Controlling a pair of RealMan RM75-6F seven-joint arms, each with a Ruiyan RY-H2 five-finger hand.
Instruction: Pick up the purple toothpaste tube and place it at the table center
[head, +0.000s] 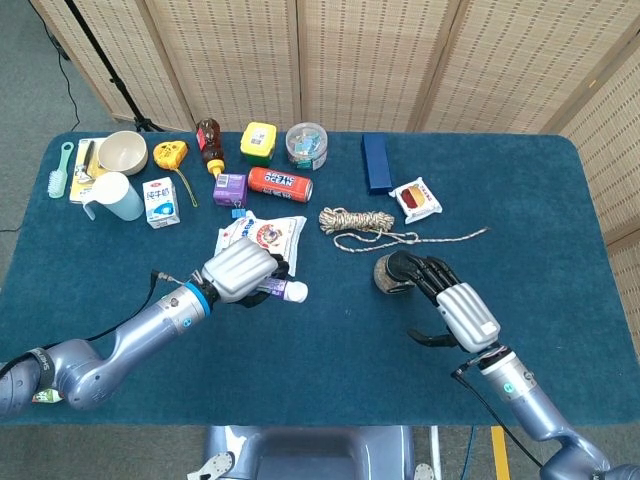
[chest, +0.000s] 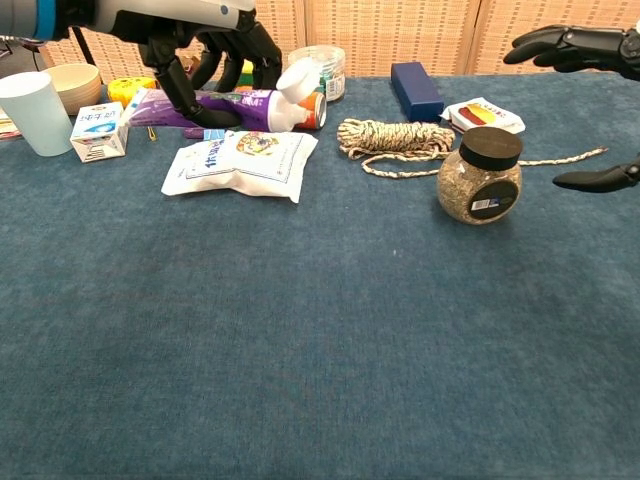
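My left hand grips the purple toothpaste tube, lifted off the cloth and lying roughly level. Its white cap points toward the table's middle. In the head view the hand hides most of the tube's body. My right hand hovers open at the right, fingers spread, just right of the dark-lidded jar, holding nothing.
A white snack bag lies under the tube. A coiled rope, a red can, a blue box, a milk carton, a cup and several other items line the back. The blue tablecloth stretches in front.
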